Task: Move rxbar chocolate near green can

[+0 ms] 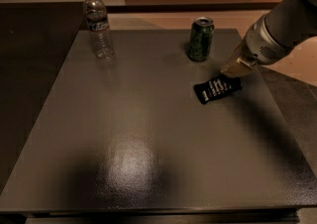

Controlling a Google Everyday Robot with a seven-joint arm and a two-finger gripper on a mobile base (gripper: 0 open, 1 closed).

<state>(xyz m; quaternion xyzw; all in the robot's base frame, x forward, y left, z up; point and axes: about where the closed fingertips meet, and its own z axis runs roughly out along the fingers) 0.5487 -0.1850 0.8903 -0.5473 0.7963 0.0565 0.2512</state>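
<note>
The rxbar chocolate (216, 89) is a flat black wrapper with white lettering, right of the table's middle. My gripper (233, 75) comes in from the upper right and is shut on the bar's right end. I cannot tell whether the bar touches the table. The green can (200, 39) stands upright at the back of the table, a short way up and left of the bar, apart from it.
A clear plastic water bottle (98, 25) stands upright at the back left of the dark grey table (124, 143). The table's right edge runs just right of the gripper, under the arm (277, 29).
</note>
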